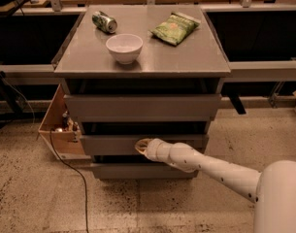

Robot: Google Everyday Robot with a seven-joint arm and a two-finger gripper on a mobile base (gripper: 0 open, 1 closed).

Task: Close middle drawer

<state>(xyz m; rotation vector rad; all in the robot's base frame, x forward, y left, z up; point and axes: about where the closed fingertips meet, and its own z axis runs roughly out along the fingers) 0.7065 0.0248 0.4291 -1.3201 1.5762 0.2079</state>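
Note:
The grey cabinet (142,62) has three stacked handleless drawer fronts. The middle drawer (108,143) is the second one, its flat grey front set back from the upper drawer (142,107) and just proud of the lower drawer (138,171). My gripper (141,146) sits at the end of the white arm (210,169) that reaches in from the lower right. Its tip is pressed against the middle drawer's front, a little left of centre.
On the cabinet top stand a white bowl (124,47), a green can (104,22) on its side and a green chip bag (175,27). A cardboard box (57,126) and a black cable (72,174) lie on the floor at the left.

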